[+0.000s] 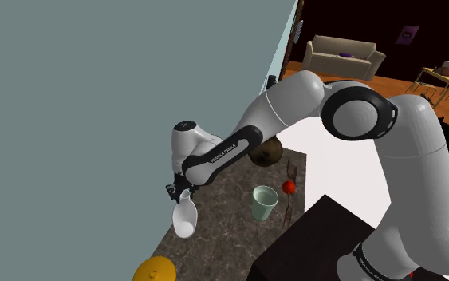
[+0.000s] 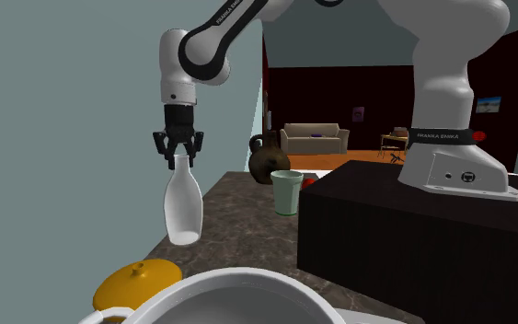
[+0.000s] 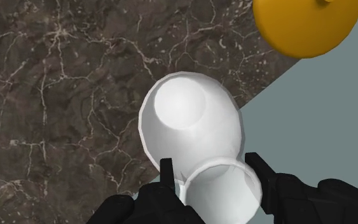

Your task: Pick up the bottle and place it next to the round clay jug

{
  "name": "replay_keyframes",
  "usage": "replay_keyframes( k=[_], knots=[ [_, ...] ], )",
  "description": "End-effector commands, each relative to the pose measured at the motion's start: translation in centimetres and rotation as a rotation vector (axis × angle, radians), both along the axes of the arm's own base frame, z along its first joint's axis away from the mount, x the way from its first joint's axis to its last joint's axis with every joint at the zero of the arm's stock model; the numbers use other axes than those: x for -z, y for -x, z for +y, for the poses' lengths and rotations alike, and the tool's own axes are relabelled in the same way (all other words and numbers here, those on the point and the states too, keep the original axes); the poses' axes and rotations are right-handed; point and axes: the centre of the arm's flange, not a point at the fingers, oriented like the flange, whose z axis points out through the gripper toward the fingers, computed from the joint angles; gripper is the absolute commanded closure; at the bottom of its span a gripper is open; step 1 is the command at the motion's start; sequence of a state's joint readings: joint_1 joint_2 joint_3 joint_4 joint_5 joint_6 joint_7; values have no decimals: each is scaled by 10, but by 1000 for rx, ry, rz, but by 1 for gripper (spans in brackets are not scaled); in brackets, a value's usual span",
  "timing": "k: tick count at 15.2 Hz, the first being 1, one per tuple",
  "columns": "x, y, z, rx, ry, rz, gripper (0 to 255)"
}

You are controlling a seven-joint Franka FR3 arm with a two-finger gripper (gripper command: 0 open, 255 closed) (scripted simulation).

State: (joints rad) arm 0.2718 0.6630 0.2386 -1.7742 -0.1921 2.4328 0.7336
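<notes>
A white bottle (image 1: 184,217) (image 2: 182,207) (image 3: 193,121) is upright at the wall-side edge of the dark marble counter (image 1: 222,231) (image 3: 63,95). My gripper (image 1: 181,190) (image 2: 180,161) (image 3: 214,175) is shut on the bottle's neck from above, one finger on each side of the rim. Whether the base still touches the counter I cannot tell. The round dark brown jug (image 1: 266,152) (image 2: 268,161) stands farther along the counter, partly behind my forearm in the shoulder view.
A pale green cup (image 1: 264,203) (image 2: 286,191) stands right of the bottle, in front of the jug, with a small red object (image 1: 289,187) beside it. A yellow lidded pot (image 1: 152,270) (image 2: 139,281) (image 3: 308,25) sits in front of the bottle. The grey wall (image 1: 95,104) runs close alongside. The black stand (image 2: 413,230) borders the counter.
</notes>
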Motion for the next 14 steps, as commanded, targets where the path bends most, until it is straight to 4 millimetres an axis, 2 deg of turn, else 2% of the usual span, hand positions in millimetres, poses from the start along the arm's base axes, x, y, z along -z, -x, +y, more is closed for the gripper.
replay_keyframes(
  k=[1, 7, 14],
  knots=[
    [0, 0, 0, 0, 0, 1, 255],
    [0, 0, 0, 0, 0, 1, 255],
    [-36, 0, 0, 0, 0, 1, 255]
  ],
)
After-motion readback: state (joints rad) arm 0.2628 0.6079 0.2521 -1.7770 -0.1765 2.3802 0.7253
